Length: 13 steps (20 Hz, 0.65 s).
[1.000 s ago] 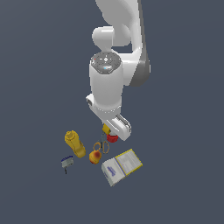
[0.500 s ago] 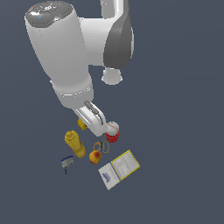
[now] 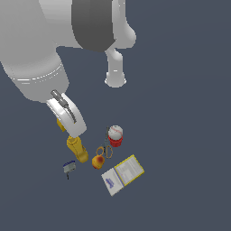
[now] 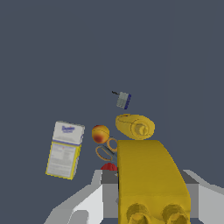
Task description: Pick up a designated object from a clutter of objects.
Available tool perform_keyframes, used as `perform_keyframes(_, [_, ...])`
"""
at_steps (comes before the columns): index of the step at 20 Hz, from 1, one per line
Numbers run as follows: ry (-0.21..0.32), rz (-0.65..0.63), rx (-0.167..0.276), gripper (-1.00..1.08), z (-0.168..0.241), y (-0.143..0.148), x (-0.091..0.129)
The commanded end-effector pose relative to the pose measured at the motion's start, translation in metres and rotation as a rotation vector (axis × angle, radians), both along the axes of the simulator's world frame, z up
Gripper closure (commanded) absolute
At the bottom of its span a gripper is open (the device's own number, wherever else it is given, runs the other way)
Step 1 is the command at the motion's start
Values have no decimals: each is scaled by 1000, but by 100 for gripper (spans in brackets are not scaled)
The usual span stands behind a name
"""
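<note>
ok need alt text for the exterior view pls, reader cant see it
A large white robot arm reaches down from the upper left, its end effector just above a yellow squeeze bottle. Beside the bottle lie a yellow-red fruit, orange-handled scissors, a white ball on a red cup, a yellow-white flat box and a tiny blue-grey gadget.

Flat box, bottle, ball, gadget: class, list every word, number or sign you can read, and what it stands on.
None can be read.
yellow-white flat box: blue mark on the white end and grey print lines on the yellow-bordered panel, too blurred.
yellow squeeze bottle, white ball, blue-grey gadget: no print visible.
</note>
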<state>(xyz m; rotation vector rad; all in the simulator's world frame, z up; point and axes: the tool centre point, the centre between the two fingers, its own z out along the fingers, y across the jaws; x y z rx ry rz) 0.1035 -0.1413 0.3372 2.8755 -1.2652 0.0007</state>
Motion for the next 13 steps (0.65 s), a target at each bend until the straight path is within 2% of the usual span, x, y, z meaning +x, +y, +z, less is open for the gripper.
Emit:
perform_keyframes(1, [0,1,0,108,9,-7,4])
perform_keyframes(13, [0,0,0,108,23,-20,11])
